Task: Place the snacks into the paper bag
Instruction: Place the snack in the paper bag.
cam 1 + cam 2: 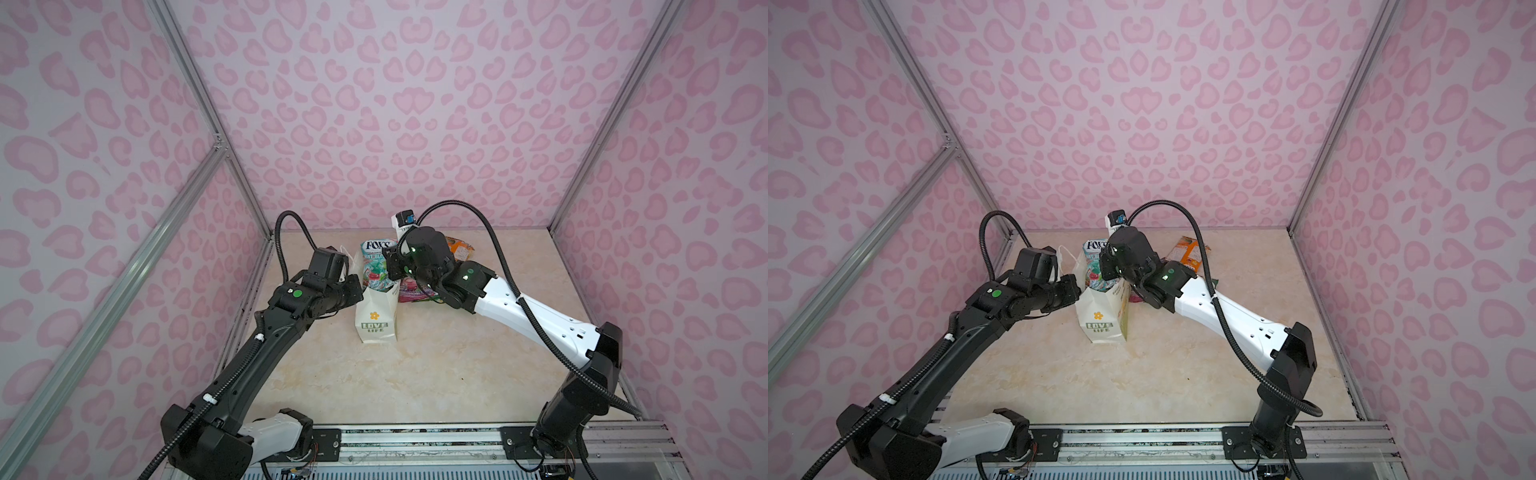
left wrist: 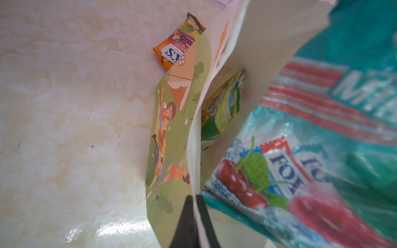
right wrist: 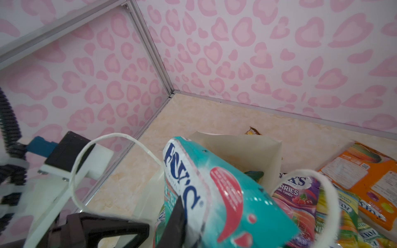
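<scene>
The cream paper bag (image 1: 376, 320) (image 1: 1102, 316) stands upright at mid-table. My left gripper (image 1: 355, 286) (image 2: 194, 206) is shut on the bag's side wall (image 2: 171, 128) at the rim. A teal FOX'S packet (image 1: 376, 259) (image 3: 214, 193) stands in the bag's mouth with its top half sticking out, and my right gripper (image 1: 392, 266) (image 3: 193, 225) is shut on it. A green packet (image 2: 223, 107) lies inside the bag. Beside the bag on the table lie a purple packet (image 3: 294, 193), a yellow-green one (image 3: 343, 210) and an orange one (image 1: 459, 249) (image 3: 365, 182).
Pink patterned walls close in the table on three sides, with metal frame posts (image 1: 199, 104) in the corners. A metal rail (image 1: 415, 440) carrying both arm bases runs along the front edge. The bag's cord handle (image 3: 116, 137) loops up near my left wrist.
</scene>
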`<state>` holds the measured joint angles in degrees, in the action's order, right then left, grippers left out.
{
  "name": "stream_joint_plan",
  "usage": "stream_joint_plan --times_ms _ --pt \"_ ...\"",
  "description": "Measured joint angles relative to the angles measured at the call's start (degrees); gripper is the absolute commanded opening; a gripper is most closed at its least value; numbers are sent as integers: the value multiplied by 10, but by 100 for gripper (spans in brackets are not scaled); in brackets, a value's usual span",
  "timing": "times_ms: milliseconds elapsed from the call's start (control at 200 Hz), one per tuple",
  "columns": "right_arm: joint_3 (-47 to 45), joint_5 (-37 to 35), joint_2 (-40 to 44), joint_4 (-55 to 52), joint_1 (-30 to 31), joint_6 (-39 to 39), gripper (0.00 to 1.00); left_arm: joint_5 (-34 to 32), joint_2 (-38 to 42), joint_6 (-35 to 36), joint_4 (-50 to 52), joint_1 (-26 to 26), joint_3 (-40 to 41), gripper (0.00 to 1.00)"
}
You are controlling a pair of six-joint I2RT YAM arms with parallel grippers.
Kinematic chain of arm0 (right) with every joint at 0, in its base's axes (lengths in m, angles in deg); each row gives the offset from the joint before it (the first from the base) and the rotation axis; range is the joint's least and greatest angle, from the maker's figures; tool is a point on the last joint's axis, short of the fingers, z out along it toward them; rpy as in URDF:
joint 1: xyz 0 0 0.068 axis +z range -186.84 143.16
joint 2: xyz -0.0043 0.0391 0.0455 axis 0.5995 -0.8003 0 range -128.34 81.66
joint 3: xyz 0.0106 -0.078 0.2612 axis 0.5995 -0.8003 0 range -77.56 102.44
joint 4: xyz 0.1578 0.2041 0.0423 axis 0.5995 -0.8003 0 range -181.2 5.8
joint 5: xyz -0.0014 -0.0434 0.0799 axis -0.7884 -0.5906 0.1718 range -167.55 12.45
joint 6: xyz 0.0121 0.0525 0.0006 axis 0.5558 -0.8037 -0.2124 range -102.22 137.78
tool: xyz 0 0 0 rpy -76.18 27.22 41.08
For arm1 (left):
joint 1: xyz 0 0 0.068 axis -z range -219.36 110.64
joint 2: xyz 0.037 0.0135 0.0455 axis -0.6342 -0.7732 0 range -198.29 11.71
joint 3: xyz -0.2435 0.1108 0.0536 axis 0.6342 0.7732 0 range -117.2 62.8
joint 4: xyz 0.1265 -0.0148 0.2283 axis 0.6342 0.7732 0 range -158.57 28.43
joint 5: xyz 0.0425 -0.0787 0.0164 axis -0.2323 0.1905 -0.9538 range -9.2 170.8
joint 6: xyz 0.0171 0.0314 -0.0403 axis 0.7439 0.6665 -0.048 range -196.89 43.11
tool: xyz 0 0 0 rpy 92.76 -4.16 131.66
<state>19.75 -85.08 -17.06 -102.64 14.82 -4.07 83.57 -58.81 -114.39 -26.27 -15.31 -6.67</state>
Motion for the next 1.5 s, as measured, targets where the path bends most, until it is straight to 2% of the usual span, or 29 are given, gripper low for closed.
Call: stream_joint_plan --times_ms 180,295,395,455,650,800,965,1125,1305,1450,1505 --pt "31 -11 -40 -14 0 0 3 -5 2 0 2 0 0 3" --pt "58 -18 -66 -37 0 0 20 -6 3 0 3 0 0 3" --pt "79 -24 -81 -53 0 0 40 -6 3 0 2 0 0 3" --pt "90 -24 -87 -57 0 -1 48 -4 3 0 2 0 0 3" --pt "99 -16 -87 -63 1 0 56 -2 3 0 2 0 -1 3" --pt "90 -8 -62 -63 1 5 70 -3 2 0 2 1 -1 2" --pt "85 -17 -26 -62 1 21 79 -4 -4 0 0 1 -1 3" --pt "75 -71 11 -80 2 47 86 -12 -5 0 0 1 0 3" --pt "50 -136 36 -88 -5 69 89 -10 -6 0 1 2 -4 3" --pt "42 -148 26 -106 -20 72 89 -4 -4 1 6 6 -19 3" --pt "39 -145 20 -106 -26 64 83 2 -4 1 9 9 -23 3"
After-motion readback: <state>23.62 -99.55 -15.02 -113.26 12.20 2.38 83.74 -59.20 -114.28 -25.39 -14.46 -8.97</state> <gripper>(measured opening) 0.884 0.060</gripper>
